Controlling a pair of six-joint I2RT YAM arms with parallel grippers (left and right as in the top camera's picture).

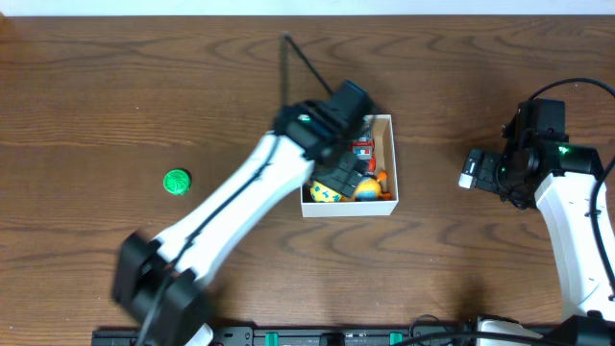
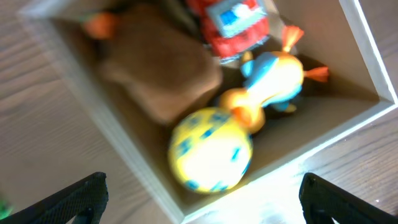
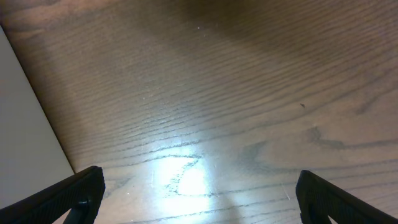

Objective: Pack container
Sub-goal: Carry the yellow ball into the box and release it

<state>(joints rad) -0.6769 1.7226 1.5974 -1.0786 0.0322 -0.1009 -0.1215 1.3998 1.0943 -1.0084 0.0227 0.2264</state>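
Left gripper (image 2: 204, 200) spread wide, empty, above container (image 1: 351, 206) at mid-table. Inside: one yellow ball (image 2: 210, 148), one blue-orange duck toy (image 2: 270, 79), one red toy (image 2: 235, 25), one brown plush toy. Right gripper (image 3: 199, 194) likewise spread, empty, well right. One green disc (image 1: 177, 181) far left.

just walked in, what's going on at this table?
The left arm hangs over the white container, jaws open and empty. Inside lie a yellow ball with blue marks, a duck-like toy, a red toy and a blurred brown piece. A small green round object sits out on the table. The right arm is off to the side over bare wood, jaws open.
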